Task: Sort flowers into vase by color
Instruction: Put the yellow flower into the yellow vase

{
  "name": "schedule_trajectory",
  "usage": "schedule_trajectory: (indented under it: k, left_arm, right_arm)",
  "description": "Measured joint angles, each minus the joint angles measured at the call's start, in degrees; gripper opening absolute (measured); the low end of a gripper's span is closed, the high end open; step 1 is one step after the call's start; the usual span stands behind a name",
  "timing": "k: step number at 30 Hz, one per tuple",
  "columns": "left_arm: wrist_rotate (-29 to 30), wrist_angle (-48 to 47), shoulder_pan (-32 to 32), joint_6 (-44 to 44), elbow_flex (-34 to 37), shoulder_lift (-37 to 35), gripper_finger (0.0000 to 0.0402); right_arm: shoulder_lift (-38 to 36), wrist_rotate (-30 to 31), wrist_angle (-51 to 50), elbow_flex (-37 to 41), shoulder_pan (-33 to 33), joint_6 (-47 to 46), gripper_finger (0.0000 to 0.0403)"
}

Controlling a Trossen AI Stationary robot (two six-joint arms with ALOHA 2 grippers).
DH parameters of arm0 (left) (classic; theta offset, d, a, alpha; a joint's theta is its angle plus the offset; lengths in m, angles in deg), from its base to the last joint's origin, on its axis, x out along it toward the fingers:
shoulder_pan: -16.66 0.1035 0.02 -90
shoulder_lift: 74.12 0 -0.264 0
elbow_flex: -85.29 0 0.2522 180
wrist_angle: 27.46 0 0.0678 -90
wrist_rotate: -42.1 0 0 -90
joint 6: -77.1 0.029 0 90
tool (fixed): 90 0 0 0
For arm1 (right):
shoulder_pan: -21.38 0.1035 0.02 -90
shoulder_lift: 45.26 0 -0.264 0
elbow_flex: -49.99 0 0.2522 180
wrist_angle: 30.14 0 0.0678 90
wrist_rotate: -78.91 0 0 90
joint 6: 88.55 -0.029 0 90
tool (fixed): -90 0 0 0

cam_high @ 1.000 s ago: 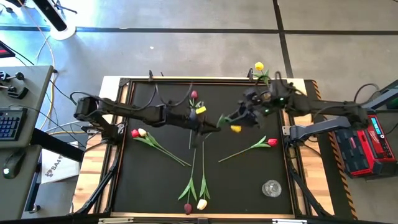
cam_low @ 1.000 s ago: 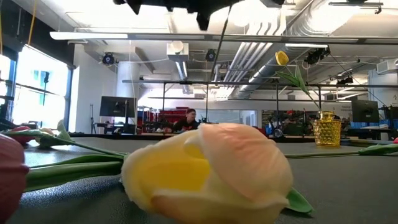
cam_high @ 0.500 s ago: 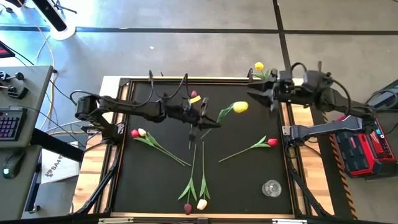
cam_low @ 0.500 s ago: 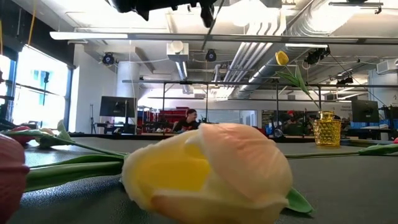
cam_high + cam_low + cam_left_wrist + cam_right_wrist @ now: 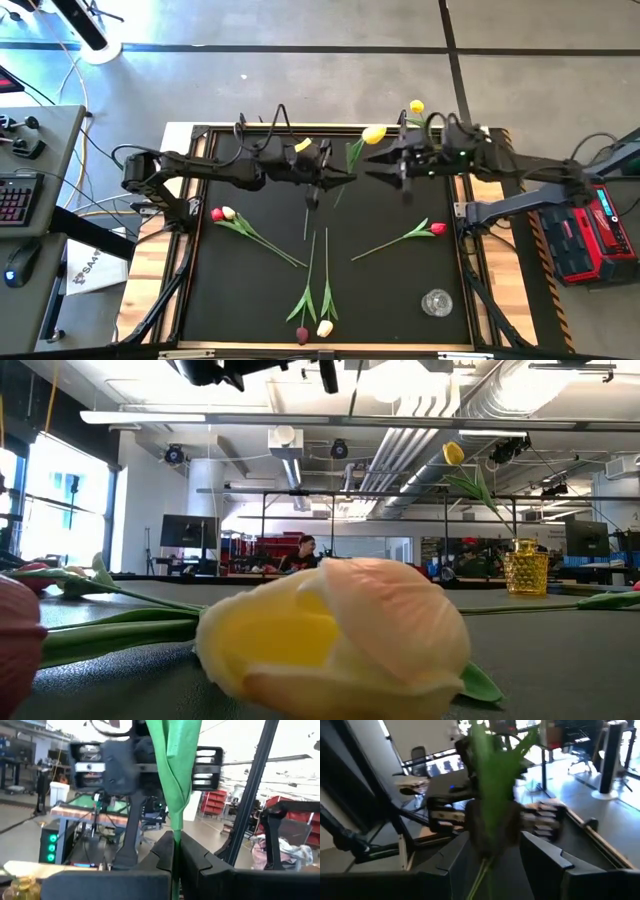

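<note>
Tabletop matt black, wood edge; amber vase glossy faceted glass; tulip leaf matt cloth-like.

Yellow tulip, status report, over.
Left end effector shut on yellow tulip stem, mid-air. Right end effector open short of the leaves, not clamped. Yellow vase at far edge, one yellow tulip in. Path clear.

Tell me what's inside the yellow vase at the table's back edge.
One yellow tulip stands in the yellow vase, its stem and leaves rising above the rim. The patterned glass hides the stem's lower end.
</note>
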Motion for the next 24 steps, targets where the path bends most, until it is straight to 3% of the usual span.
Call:
schedule_trajectory:
  k: [14,17,21,24]
  left_arm:
    - [-0.23,-4.52,-0.12,0.53,0.01,0.01,0.0]
    - [-0.23,-6.64,-0.2,0.74,0.01,0.01,0.0]
    - [-0.15,-9.4,-0.24,0.77,0.01,0.01,0.0]
    - [1.75,-11.62,-0.2,0.68,0.01,0.01,0.0005]
  right_arm:
    - [7.88,-5.92,9.4,0.04,0.23,0.36,0.0149]
    - [7.88,-5.32,9.44,0.04,-0.06,-0.82,0.0113]
    - [7.88,-3.29,8.26,0.04,-0.31,-0.45,0.0022]
    - [7.88,0.78,5.3,0.04,-0.29,-0.54,0.0014]
